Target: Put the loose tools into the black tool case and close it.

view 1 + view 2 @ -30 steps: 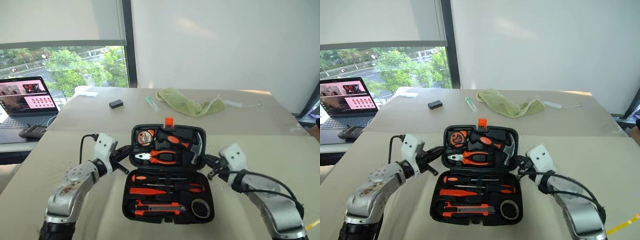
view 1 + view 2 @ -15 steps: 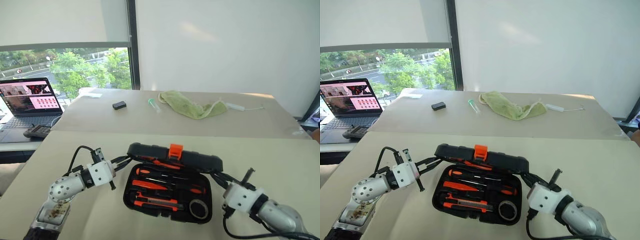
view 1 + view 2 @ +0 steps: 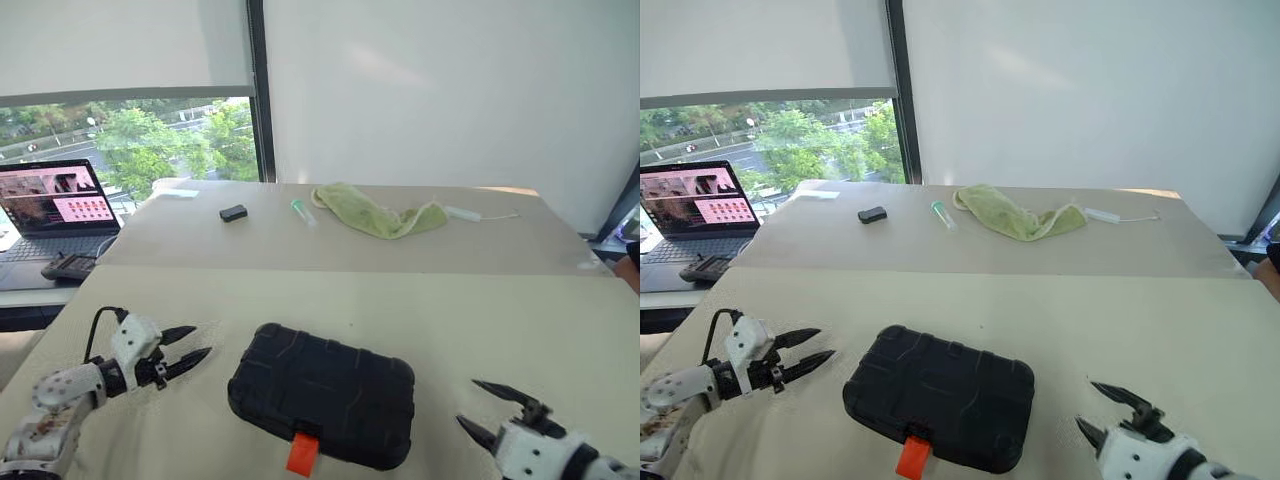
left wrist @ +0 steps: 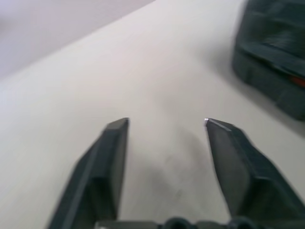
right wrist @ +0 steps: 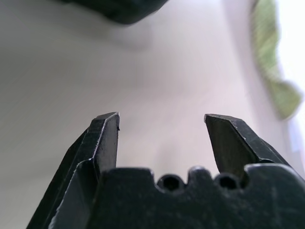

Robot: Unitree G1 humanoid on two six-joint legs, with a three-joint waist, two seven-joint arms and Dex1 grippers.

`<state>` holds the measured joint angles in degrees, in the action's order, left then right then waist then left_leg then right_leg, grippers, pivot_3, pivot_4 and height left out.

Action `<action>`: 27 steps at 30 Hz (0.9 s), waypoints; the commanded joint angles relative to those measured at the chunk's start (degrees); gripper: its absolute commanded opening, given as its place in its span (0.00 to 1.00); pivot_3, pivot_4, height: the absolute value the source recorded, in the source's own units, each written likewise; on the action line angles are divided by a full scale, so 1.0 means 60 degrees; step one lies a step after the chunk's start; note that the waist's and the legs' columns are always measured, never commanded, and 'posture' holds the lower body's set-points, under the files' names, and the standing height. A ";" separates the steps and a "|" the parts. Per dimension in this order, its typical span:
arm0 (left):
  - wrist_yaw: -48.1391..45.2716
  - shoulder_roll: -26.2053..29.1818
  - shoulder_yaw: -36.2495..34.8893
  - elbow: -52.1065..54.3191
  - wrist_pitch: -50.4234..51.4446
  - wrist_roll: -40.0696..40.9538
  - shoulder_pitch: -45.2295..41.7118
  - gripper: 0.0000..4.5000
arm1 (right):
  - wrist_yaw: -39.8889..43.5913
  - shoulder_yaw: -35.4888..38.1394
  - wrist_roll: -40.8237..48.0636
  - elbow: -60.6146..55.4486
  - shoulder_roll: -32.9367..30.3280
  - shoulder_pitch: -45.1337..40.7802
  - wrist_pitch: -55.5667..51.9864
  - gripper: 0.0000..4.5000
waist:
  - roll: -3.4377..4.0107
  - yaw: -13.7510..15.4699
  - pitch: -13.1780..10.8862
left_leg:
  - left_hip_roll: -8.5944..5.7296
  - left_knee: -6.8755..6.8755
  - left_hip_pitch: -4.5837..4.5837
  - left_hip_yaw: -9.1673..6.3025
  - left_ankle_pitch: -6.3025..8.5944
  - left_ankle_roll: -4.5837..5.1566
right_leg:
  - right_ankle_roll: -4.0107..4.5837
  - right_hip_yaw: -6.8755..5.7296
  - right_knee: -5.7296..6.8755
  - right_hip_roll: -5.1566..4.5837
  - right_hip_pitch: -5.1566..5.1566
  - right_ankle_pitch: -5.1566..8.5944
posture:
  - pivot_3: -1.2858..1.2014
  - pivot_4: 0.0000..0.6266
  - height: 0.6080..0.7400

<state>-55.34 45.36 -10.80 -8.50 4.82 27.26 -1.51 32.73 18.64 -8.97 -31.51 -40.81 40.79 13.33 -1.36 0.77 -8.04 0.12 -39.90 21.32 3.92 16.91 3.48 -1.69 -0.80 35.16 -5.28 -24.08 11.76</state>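
The black tool case (image 3: pixel 322 395) lies closed. The left gripper (image 3: pixel 190 345) and right gripper (image 3: pixel 482 411) flank it, released, empty.

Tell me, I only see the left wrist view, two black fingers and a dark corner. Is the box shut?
Observer: Yes, the black tool case lies closed on the table, lid down.
Operator: Is anything orange showing?
Observer: Its orange latch sticks out at the near edge.
Operator: Where is the other hand?
Observer: The right gripper is open, empty, off the case's right side.
Operator: And mine?
Observer: The left gripper is open, clear of the case's left side.
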 commanded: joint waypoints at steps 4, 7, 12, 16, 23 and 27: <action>-0.0182 0.0011 0.0338 0.1971 0.3248 0.1603 -0.1085 0.60 | 0.0635 -0.0271 0.3884 -0.2069 0.0361 -0.0444 -0.4518 0.45 | -0.0027 -0.0012 0.0010 | 0.0029 -0.0001 0.0000 -0.0004 0.0000 -0.0004 | 0.0016 0.0000 0.0003 -0.0009 -0.0001 -0.0011 | 0.52 0.24 1.00; 0.0098 -0.0001 0.0719 0.2567 0.3660 0.1219 -0.1177 0.38 | 0.0387 -0.0899 0.4079 -0.2070 0.0204 -0.1590 -0.6045 0.24 | -0.0028 -0.0062 0.0012 | 0.0029 0.0000 -0.0001 -0.0001 0.0002 -0.0008 | 0.0027 0.0007 0.0000 -0.0006 -0.0008 -0.0011 | 0.52 0.24 1.00; 0.0852 0.0051 0.1128 0.3246 0.4043 0.0399 -0.0898 0.01 | 0.0977 -0.2135 0.4211 -0.2037 -0.0501 -0.3090 -0.7542 0.00 | -0.0023 -0.0048 0.0009 | 0.0027 0.0009 0.0002 0.0000 0.0002 -0.0015 | 0.0045 0.0008 0.0009 0.0013 -0.0020 0.0000 | 0.52 0.24 1.00; 0.1019 0.0191 0.1302 0.3968 0.4552 0.0194 -0.0435 0.01 | 0.1346 -0.3009 0.4585 -0.1776 -0.0611 -0.4411 -0.8390 0.00 | -0.0023 -0.0019 0.0008 | 0.0024 0.0014 0.0015 -0.0002 0.0005 -0.0016 | 0.0046 0.0003 0.0002 0.0018 -0.0028 0.0001 | 0.52 0.24 1.00; 0.1379 0.0108 0.1352 0.5829 0.6030 0.0751 0.0327 0.01 | 0.1443 -0.4657 0.4053 0.0467 0.0279 -0.8495 -0.9024 0.00 | -0.0046 -0.0198 -0.0050 | 0.0025 -0.0004 0.0020 0.0000 -0.0012 -0.0022 | 0.0066 0.0009 -0.0003 0.0017 -0.0033 -0.0018 | 0.52 0.24 1.00; 0.2271 -0.0541 0.1048 0.6225 0.6815 0.0946 0.0523 0.01 | 0.1608 -0.5606 0.2883 0.3173 0.0838 -1.0807 -0.8107 0.00 | -0.0038 -0.0146 -0.0053 | 0.0013 0.0005 0.0031 -0.0007 -0.0013 -0.0024 | 0.0048 0.0001 0.0010 0.0019 -0.0051 -0.0023 | 0.52 0.24 1.00</action>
<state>-43.37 45.18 -6.13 23.62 44.18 29.30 2.48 41.01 -11.33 10.28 -16.79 -38.46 -18.20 -41.31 -1.59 -0.11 -8.35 0.16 -39.86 21.52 3.88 16.84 3.33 -1.42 -0.79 35.21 -5.19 -24.38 11.61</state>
